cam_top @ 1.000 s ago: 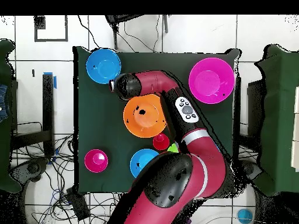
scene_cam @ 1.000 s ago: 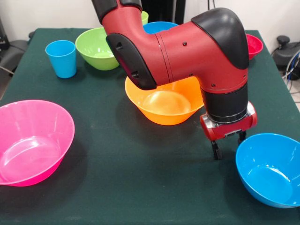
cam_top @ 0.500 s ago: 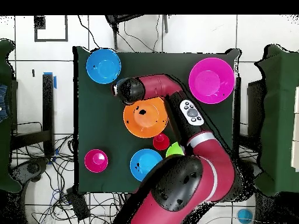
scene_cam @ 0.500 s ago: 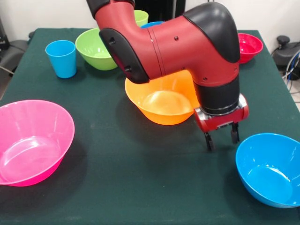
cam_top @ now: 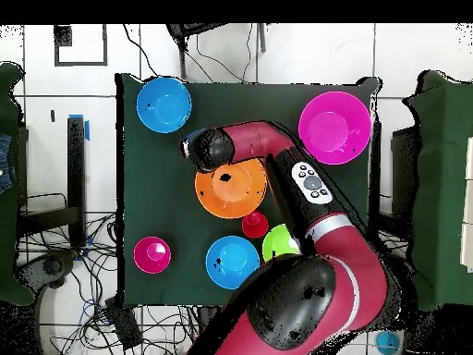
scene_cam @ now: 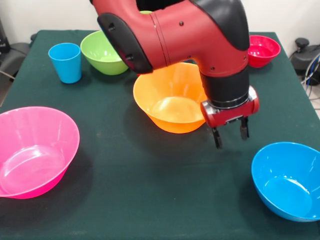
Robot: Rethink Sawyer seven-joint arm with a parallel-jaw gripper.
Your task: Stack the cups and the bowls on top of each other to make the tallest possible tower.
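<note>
The big orange bowl point(scene_cam: 172, 100) point(cam_top: 231, 188) stands mid-table with nothing in it. My gripper point(scene_cam: 230, 136) hangs open and empty just above the cloth, close beside that bowl's right rim in the front view, with a blue bowl point(scene_cam: 287, 180) point(cam_top: 163, 104) further right. A large pink bowl point(scene_cam: 35, 150) point(cam_top: 334, 127) sits front left. Behind are the light blue cup point(scene_cam: 65, 61), a lime green bowl point(scene_cam: 102, 52) point(cam_top: 280, 242) and a small red bowl point(scene_cam: 262, 50) point(cam_top: 151, 254). The overhead view also shows a red cup point(cam_top: 255, 225) and a second blue bowl point(cam_top: 231, 262), both hidden by my arm in front.
My bulky arm point(scene_cam: 185, 40) reaches over the back of the table and covers what lies behind the orange bowl. The dark green table point(scene_cam: 150, 200) ends close to the pink and blue bowls at the front.
My gripper has lifted a little and drifted left in the front view, away from the blue bowl and up beside the orange bowl's rim. No bowl or cup has moved.
</note>
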